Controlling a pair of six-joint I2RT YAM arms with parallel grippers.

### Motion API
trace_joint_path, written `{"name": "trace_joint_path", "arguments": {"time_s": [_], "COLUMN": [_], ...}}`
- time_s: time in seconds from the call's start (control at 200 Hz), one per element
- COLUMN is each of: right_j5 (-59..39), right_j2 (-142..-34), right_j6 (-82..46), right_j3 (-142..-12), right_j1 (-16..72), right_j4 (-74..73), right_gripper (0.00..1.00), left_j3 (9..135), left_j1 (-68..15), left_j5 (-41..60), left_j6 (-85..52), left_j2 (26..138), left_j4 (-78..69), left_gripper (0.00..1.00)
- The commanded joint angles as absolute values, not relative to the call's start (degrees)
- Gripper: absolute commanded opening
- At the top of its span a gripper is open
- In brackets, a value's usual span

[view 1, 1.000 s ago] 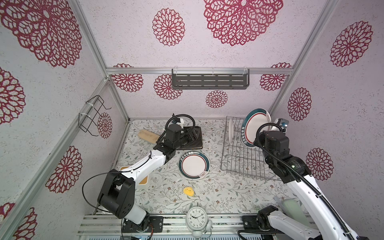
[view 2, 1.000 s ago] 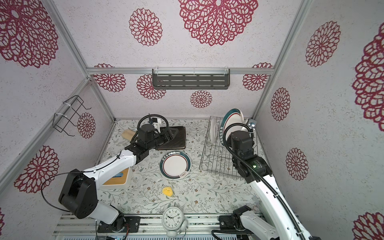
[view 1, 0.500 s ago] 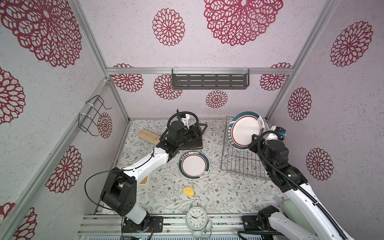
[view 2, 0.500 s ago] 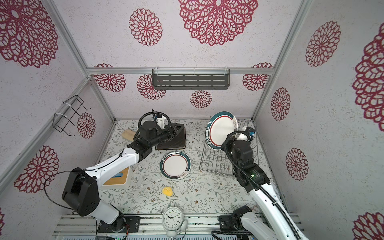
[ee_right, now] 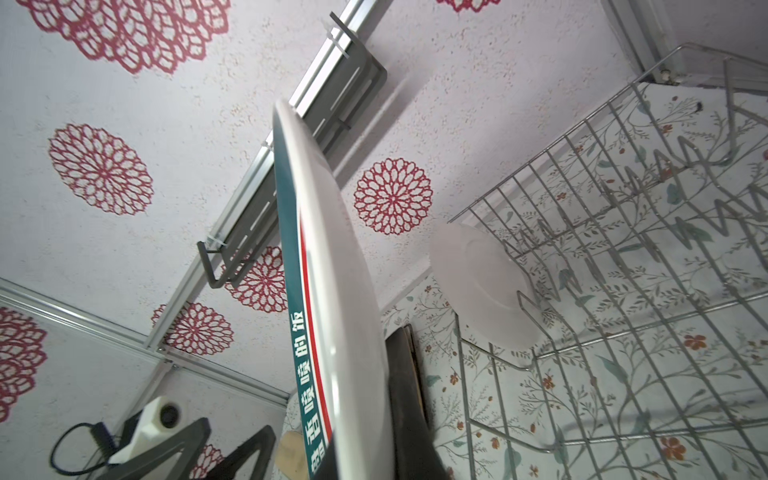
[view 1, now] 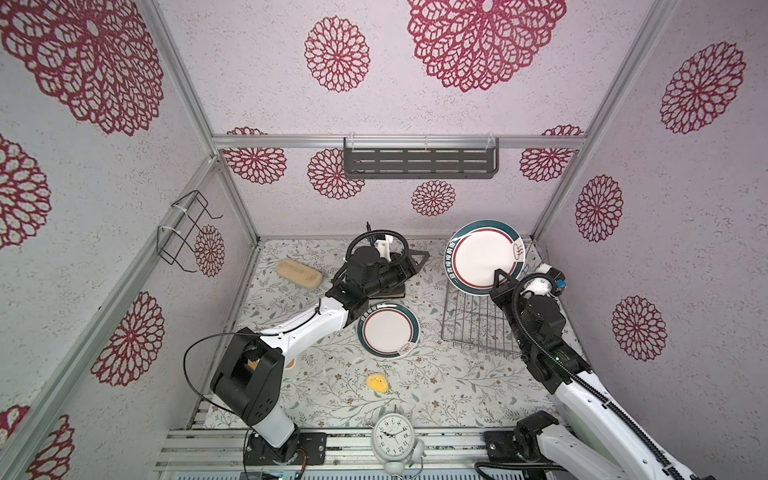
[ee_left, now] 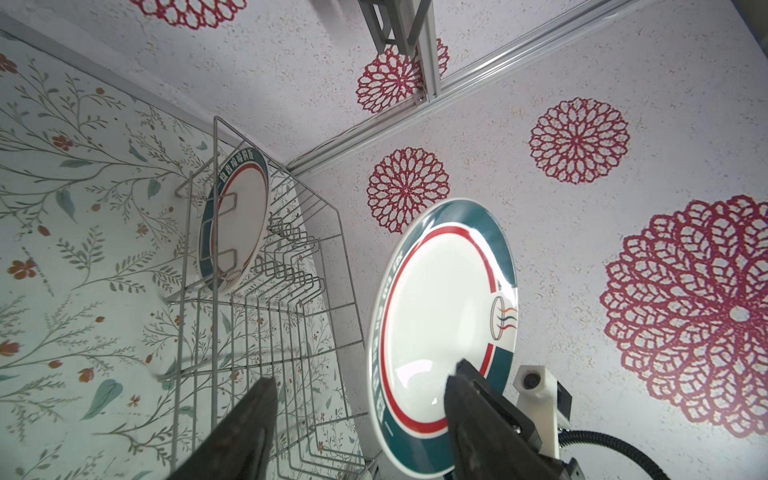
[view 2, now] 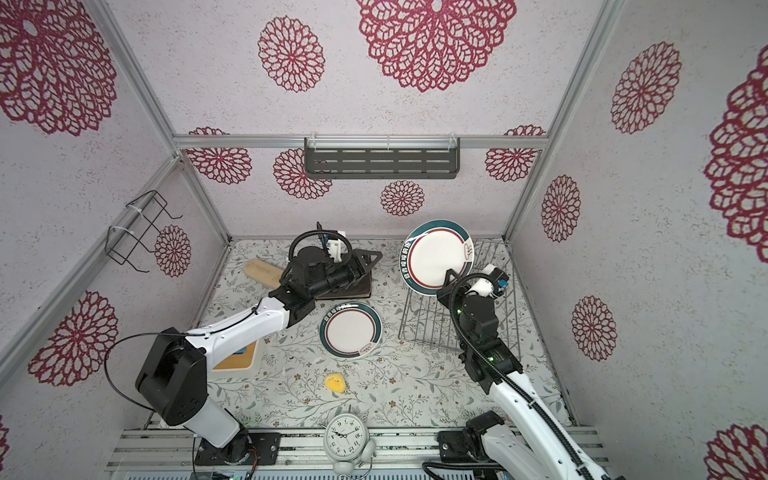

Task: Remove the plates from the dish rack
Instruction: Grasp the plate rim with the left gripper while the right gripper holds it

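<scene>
Your right tool (view 1: 500, 278) is clamped on the lower rim of a round plate (view 1: 484, 255) with a teal band. It holds the plate up on edge above the back of the dish rack (view 1: 478, 328), clear of the tines, with its white face turned towards the top views.

Your left tool (ee_left: 365, 372) has its jaws apart and nothing between them. It hangs over the back of the tabletop (view 1: 436, 382), pointed towards the rack and the held plate.

A second round plate (ee_left: 232, 220) stands upright between tines at the rack's far end. The held plate hides it in both top views.

A third round plate (view 1: 387, 330) lies flat on the tabletop, between your left arm and the rack.

A dark square plate (view 2: 357, 286) lies under your left wrist, mostly hidden.
</scene>
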State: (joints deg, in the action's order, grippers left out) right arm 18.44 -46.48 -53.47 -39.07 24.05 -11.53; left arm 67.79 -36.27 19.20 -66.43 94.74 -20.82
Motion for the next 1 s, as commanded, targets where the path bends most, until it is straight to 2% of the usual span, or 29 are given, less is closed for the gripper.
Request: {"name": "trace_joint_path", "arguments": {"time_s": [0.0,0.551,0.996], "right_j5": [17.63,13.79,12.39], "right_j2": [-45.87,-48.38,-47.49], "right_j6": [-56.58,-60.74,-61.26], "right_j3": [-40.48,-40.08,-39.46], "right_j1": [24.27,24.32,24.28], "right_j4": [-21.17,-23.97,-23.57], "right_gripper": [0.0,0.0,0.0], "left_j3": [70.27,73.48,74.74], "left_j1": [-37.41,-41.5,-41.57], "left_j5": [20.21,21.01,21.38], "left_j6": [-67.87,-69.0,-69.66], "left_j2": [96.7,100.63,102.43], "left_j4": [-24.67,-27.06,-29.03], "left_gripper": [0.68,0.67,0.4]}}
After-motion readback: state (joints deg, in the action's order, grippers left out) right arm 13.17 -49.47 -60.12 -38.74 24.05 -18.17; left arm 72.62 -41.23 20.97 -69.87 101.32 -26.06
